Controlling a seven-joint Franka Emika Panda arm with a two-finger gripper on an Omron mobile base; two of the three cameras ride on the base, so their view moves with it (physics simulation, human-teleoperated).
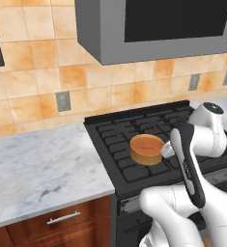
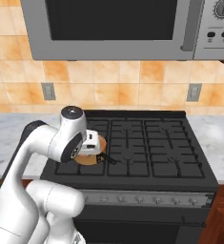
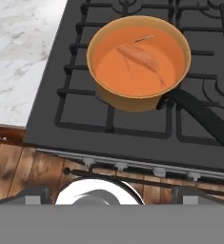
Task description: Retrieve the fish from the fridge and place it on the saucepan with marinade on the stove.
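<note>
Already slim greyish-brown fish (image 3: 143, 58) lies diagonally in round copper-orange saucepan (image 3: 138, 101), ahead of my released fingers (image 3: 106, 193).

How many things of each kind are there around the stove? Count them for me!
Stove: 1
Saucepan with marinade: 1
Fish lying in the pan: 1
Microwave: 1
Wall outlets in the right base view: 2
Total: 6
</note>
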